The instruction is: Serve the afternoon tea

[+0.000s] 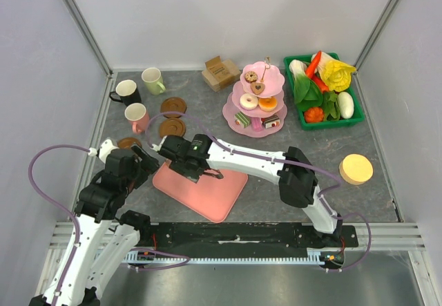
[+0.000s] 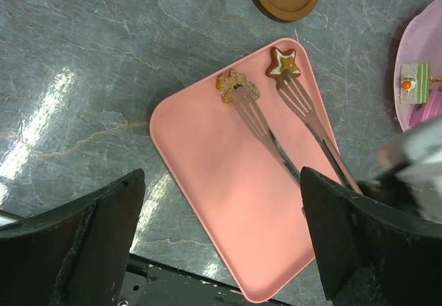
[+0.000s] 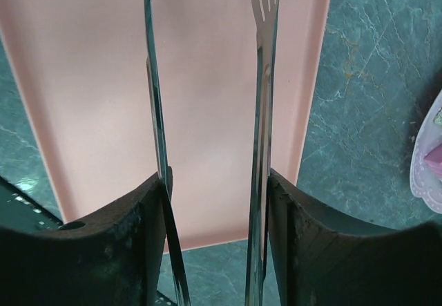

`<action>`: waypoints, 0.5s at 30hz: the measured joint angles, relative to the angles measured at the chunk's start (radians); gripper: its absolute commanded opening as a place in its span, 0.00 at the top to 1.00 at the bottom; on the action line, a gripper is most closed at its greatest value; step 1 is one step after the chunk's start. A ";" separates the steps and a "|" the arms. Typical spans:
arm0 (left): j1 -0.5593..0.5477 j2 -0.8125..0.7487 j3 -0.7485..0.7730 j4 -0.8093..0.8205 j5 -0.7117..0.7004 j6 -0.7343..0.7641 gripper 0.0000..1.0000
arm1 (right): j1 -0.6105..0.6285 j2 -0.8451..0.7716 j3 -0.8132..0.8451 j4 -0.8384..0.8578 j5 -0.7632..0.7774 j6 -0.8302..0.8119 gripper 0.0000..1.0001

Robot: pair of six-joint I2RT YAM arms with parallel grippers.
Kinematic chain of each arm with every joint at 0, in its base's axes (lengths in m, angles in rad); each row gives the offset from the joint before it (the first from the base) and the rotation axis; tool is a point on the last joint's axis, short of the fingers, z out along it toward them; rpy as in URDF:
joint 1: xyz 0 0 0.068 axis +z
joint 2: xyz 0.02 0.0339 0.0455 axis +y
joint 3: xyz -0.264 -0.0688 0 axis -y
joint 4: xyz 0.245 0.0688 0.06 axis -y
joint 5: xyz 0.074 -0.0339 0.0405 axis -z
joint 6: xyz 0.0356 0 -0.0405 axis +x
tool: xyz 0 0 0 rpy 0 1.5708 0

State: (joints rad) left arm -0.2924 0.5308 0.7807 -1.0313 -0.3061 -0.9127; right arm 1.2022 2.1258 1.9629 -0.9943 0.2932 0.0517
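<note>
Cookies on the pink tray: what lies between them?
Only bare pink tray; the left wrist view shows the flower cookie and the star cookie apart.

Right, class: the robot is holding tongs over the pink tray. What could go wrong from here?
1. The star cookie sits at the very edge of the pink tray; the tongs, tips right by it, could push it off.
2. The right gripper holds the tongs by thin metal arms; they might twist or slip.
3. The open left gripper hovers beside the same tray, near the right arm; they could collide.
</note>
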 measured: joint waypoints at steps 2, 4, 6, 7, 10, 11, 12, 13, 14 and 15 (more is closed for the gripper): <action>0.000 -0.003 0.000 0.000 0.000 0.000 0.01 | 0.000 0.023 0.000 0.000 0.006 -0.027 0.37; 0.000 -0.003 0.000 0.000 0.000 0.000 0.01 | 0.000 0.039 -0.001 0.000 0.017 -0.056 0.37; 0.000 -0.003 0.000 0.000 0.000 0.000 0.01 | 0.000 0.051 -0.001 0.003 0.031 -0.090 0.36; 0.000 -0.003 0.000 0.000 0.000 0.000 0.01 | 0.000 0.056 -0.001 0.004 0.037 -0.102 0.37; 0.000 -0.003 0.000 -0.001 0.000 0.001 0.01 | 0.000 0.069 -0.001 0.014 0.047 -0.143 0.38; 0.000 -0.003 0.000 -0.006 0.000 0.002 0.01 | -0.001 0.074 -0.001 0.016 0.048 -0.154 0.38; 0.000 -0.004 0.000 -0.010 0.000 0.003 0.01 | -0.002 0.078 -0.001 0.018 0.048 -0.164 0.38; 0.000 -0.004 0.000 -0.014 0.000 0.004 0.01 | -0.003 0.082 -0.001 0.021 0.048 -0.175 0.38; 0.000 -0.005 0.000 -0.017 0.000 0.005 0.01 | -0.004 0.083 -0.001 0.024 0.048 -0.187 0.39; 0.000 -0.006 0.000 -0.019 -0.001 0.006 0.01 | -0.005 0.084 -0.001 0.027 0.048 -0.198 0.40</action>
State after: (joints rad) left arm -0.2924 0.5251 0.7803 -1.0504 -0.3069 -0.9066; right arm 1.1976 2.2097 1.9621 -0.9668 0.3412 -0.1459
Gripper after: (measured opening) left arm 0.993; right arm 0.621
